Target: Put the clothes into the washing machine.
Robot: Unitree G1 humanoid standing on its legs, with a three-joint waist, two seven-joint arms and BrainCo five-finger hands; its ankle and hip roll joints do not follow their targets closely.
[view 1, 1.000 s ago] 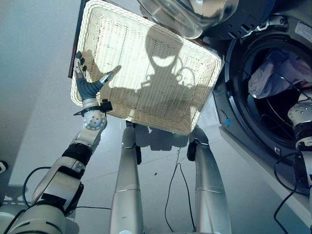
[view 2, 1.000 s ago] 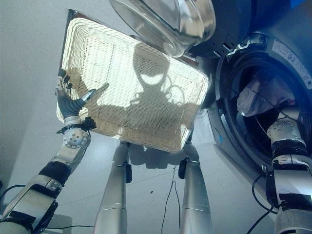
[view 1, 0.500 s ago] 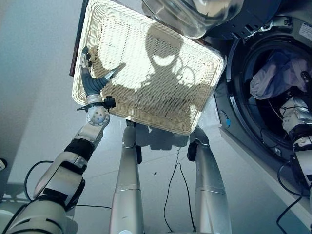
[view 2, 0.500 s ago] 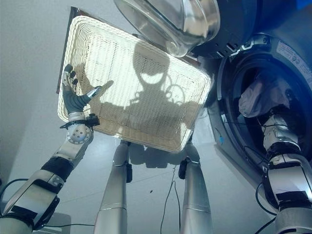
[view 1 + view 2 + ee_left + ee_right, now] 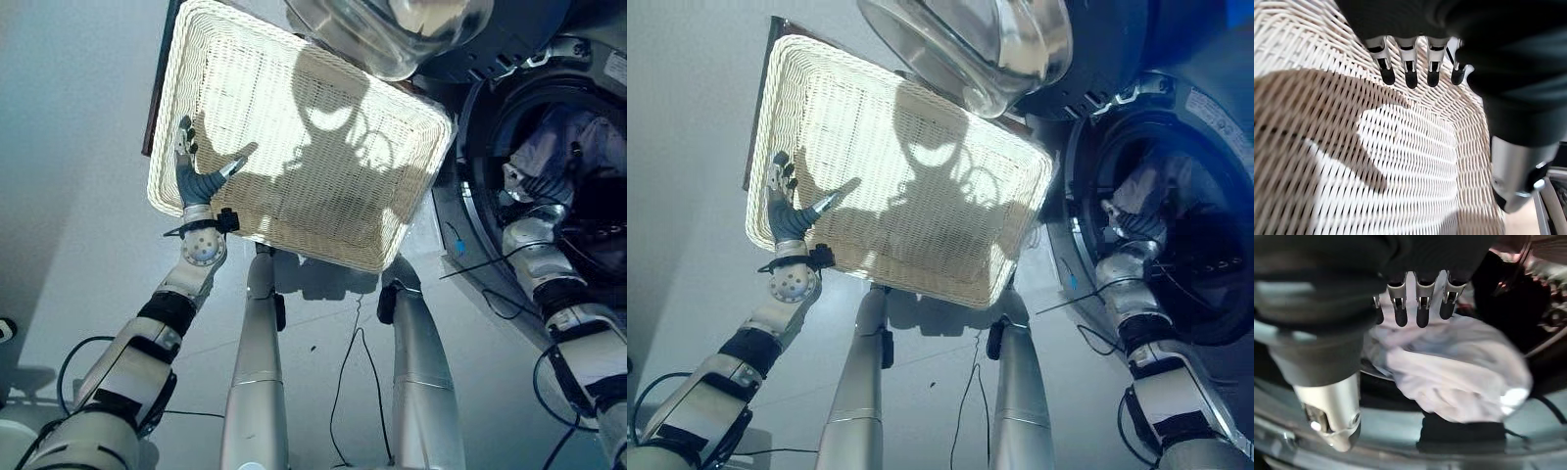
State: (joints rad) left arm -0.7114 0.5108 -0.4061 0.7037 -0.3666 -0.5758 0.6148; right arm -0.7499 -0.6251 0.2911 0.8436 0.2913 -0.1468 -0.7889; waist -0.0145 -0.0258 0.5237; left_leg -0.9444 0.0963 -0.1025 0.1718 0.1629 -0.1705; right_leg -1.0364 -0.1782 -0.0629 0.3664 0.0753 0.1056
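The clothes, a pale white and lavender bundle, lie inside the drum of the washing machine at the right. My right hand reaches into the drum's opening just beside them. In the right wrist view its fingers are straight and open over the white cloth, holding nothing. My left hand is open above the left edge of the empty cream wicker basket. In the left wrist view its fingers hang over the basket's weave.
The washer's round glass door stands open above the basket's far right corner. The basket rests on a stand with a dark board along its left side. Grey floor lies to the left and in front.
My right arm has swung down and left into the drum's opening, so the hand now sits by the clothes. My left hand has drifted slightly inward over the basket's edge.
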